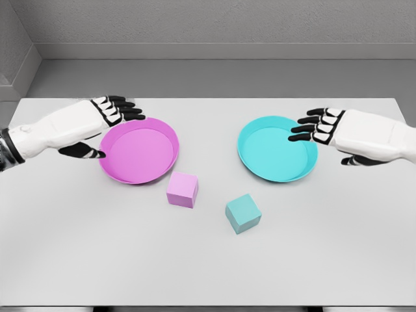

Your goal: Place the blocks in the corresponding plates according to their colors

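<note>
Wide pale grey tabletop, two shallow round plates on the far half, two small cubes nearer the front edge. Shallow round pink plate sits left of centre, shallow round cyan plate right of centre, well apart from each other, both holding nothing. Small pink cube block rests on the table just beside the near right rim of the pink plate, close but whether it touches the rim is hard to tell. Small cyan cube block sits a little further forward and to the right, turned at an angle, near the pink cube but not touching, and below the near left rim of the cyan plate, with a clear gap. White left hand with black fingers comes in from the left edge, hovering at the far left rim of the pink plate, fingers spread and relaxed over the rim, thumb down by the left side, gripping nothing. White right hand with black fingers comes in from the right edge, fingers loosely extended over the right rim of the cyan plate, also gripping nothing. Neither cube is blocked by anything; the plates lie partly between the hands and the blocks. Grey floor and wall behind the table
</note>
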Robot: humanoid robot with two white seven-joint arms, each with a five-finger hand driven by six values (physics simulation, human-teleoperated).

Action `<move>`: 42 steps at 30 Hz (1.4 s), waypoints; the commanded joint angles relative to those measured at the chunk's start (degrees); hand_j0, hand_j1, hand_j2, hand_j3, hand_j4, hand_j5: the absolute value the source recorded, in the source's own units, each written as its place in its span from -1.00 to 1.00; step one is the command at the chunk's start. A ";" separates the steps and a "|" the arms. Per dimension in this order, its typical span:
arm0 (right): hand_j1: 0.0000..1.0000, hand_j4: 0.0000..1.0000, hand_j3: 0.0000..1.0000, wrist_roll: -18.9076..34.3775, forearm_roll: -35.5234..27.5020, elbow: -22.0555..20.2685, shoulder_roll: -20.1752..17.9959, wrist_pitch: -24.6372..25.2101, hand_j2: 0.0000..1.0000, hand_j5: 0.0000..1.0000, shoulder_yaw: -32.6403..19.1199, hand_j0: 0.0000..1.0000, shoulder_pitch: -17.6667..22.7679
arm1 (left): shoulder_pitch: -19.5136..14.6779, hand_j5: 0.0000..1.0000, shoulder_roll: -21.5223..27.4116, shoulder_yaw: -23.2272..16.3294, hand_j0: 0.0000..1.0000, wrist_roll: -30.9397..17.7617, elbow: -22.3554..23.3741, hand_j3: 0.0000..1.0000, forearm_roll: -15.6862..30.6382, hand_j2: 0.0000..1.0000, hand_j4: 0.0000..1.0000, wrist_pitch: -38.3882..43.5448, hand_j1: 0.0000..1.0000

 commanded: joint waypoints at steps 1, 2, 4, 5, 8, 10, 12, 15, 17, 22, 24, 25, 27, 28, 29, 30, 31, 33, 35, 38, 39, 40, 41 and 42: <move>1.00 1.00 1.00 2.22 -0.30 -0.02 -0.08 0.04 1.00 1.00 0.25 1.00 0.00 | -0.18 1.00 0.06 -2.67 1.00 -3.82 -0.16 1.00 -0.86 1.00 1.00 0.04 1.00; 1.00 1.00 1.00 2.31 -0.39 0.07 -0.08 0.04 1.00 1.00 0.25 1.00 0.00 | -0.18 1.00 0.05 -2.68 1.00 -3.91 -0.16 1.00 -2.01 1.00 1.00 0.04 1.00; 1.00 1.00 1.00 2.31 -0.39 0.59 0.09 0.04 1.00 1.00 0.25 1.00 0.00 | -0.44 1.00 0.14 -2.68 1.00 -4.35 -0.16 1.00 -2.36 1.00 1.00 0.04 1.00; 1.00 1.00 1.00 2.31 -0.39 0.59 0.18 0.04 1.00 1.00 0.34 1.00 0.09 | -0.53 1.00 0.14 -2.68 1.00 -4.96 -0.25 1.00 -2.36 1.00 1.00 0.04 1.00; 1.00 1.00 1.00 2.05 -0.56 0.95 1.50 0.04 1.00 1.00 2.71 1.00 1.05 | -0.97 1.00 0.14 -3.03 1.00 -5.14 -1.57 1.00 -3.33 1.00 1.00 0.04 1.00; 1.00 1.00 1.00 2.05 -0.39 1.56 3.25 0.04 1.00 1.00 3.68 1.00 1.14 | -1.41 1.00 0.14 -3.29 1.00 -6.19 -2.97 1.00 -3.33 1.00 1.00 0.04 1.00; 1.00 1.00 1.00 2.31 -0.21 1.65 5.01 0.04 1.00 1.00 5.00 1.00 1.41 | -2.11 1.00 -0.12 -4.25 1.00 -6.28 -3.68 1.00 -3.42 1.00 1.00 0.04 1.00; 1.00 1.00 1.00 6.00 0.67 1.56 7.21 0.04 1.00 1.00 5.53 1.00 1.58 | -4.92 1.00 -1.53 -8.04 1.00 -7.43 -3.50 1.00 -4.03 1.00 1.00 0.04 1.00; 1.00 1.00 1.00 6.01 1.02 1.39 8.09 0.04 1.00 1.00 7.02 1.00 1.76 | -5.10 1.00 -1.88 -8.83 1.00 -7.43 -3.50 1.00 -4.47 1.00 1.00 0.04 1.00; 1.00 1.00 1.00 5.83 0.49 1.21 9.41 0.04 1.00 1.00 9.13 1.00 2.64 | -5.19 1.00 -3.81 -9.97 1.00 -7.51 -3.50 1.00 -6.05 1.00 1.00 0.04 1.00; 1.00 1.00 1.00 5.74 0.40 1.12 10.20 0.04 1.00 1.00 9.13 1.00 2.81 | -5.36 1.00 -3.90 -9.97 1.00 -7.60 -3.50 1.00 -6.14 1.00 1.00 0.04 1.00; 1.00 1.00 1.00 5.83 0.40 1.12 10.81 0.04 1.00 1.00 9.13 1.00 2.81 | -5.80 1.00 -4.08 -10.41 1.00 -7.60 -3.50 1.00 -6.32 1.00 1.00 0.04 1.00; 1.00 1.00 1.00 6.01 0.40 1.03 12.22 0.04 1.00 1.00 9.04 1.00 2.37 | -6.95 1.00 -5.66 -11.82 1.00 -7.87 -3.06 1.00 -7.02 1.00 1.00 0.04 1.00; 1.00 1.00 1.00 6.09 0.40 1.03 12.57 0.04 1.00 1.00 9.04 1.00 2.20 | -6.95 1.00 -6.01 -11.90 1.00 -7.87 -3.15 1.00 -7.81 1.00 1.00 0.04 1.00; 1.00 1.00 1.00 6.09 0.49 1.03 13.19 0.04 1.00 1.00 9.04 1.00 2.02 | -7.38 1.00 -7.06 -12.43 1.00 -7.87 -2.98 1.00 -8.69 1.00 1.00 0.04 1.00; 1.00 1.00 1.00 6.35 0.67 1.12 13.80 0.04 1.00 1.00 9.13 1.00 2.02 | -7.74 1.00 -7.50 -13.40 1.00 -7.95 -2.89 1.00 -9.22 1.00 1.00 0.04 1.00; 1.00 1.00 1.00 8.63 0.76 1.12 14.59 0.04 1.00 1.00 9.04 1.00 2.02 | -8.00 1.00 -7.85 -13.75 1.00 -7.95 -2.89 1.00 -9.92 1.00 1.00 0.04 1.00; 0.99 0.99 0.99 11.45 0.84 1.21 16.00 0.04 0.99 0.99 9.04 0.99 2.11 | -8.00 1.00 -9.26 -13.84 1.00 -7.95 -1.57 1.00 -10.71 1.00 1.00 0.04 1.00; 0.99 0.99 0.99 12.24 1.11 1.65 15.91 0.04 0.99 0.99 9.13 0.99 2.11 | -9.32 1.00 -10.67 -15.68 1.00 -7.95 0.45 1.00 -11.50 1.00 1.00 0.04 1.00; 0.99 0.99 0.99 15.94 0.67 1.56 16.09 0.04 0.99 0.99 9.04 0.99 1.14 | -10.64 1.00 -11.64 -17.18 1.00 -7.95 2.47 1.00 -11.50 1.00 1.00 0.04 1.00; 0.99 0.99 0.99 15.94 0.67 1.56 16.09 0.04 0.99 0.99 9.04 0.99 0.88 | -10.72 1.00 -11.63 -17.27 1.00 -7.95 2.56 1.00 -11.50 1.00 1.00 0.04 1.00; 0.98 0.98 0.98 16.02 0.76 1.65 16.35 0.04 0.98 0.98 9.13 0.98 0.70 | -11.16 1.00 -11.64 -17.53 1.00 -7.95 2.74 1.00 -11.50 1.00 1.00 0.04 1.00; 0.98 0.98 0.98 16.11 0.84 1.65 17.32 0.04 0.98 0.98 9.13 0.98 0.35 | -11.43 1.00 -11.64 -18.05 1.00 -7.95 3.00 1.00 -11.50 1.00 1.00 0.04 1.00; 0.98 0.98 0.98 16.11 0.93 1.65 17.41 0.04 0.98 0.98 9.13 0.98 0.35 | -11.51 1.00 -11.64 -18.32 1.00 -7.95 3.18 1.00 -11.50 1.00 1.00 0.04 1.00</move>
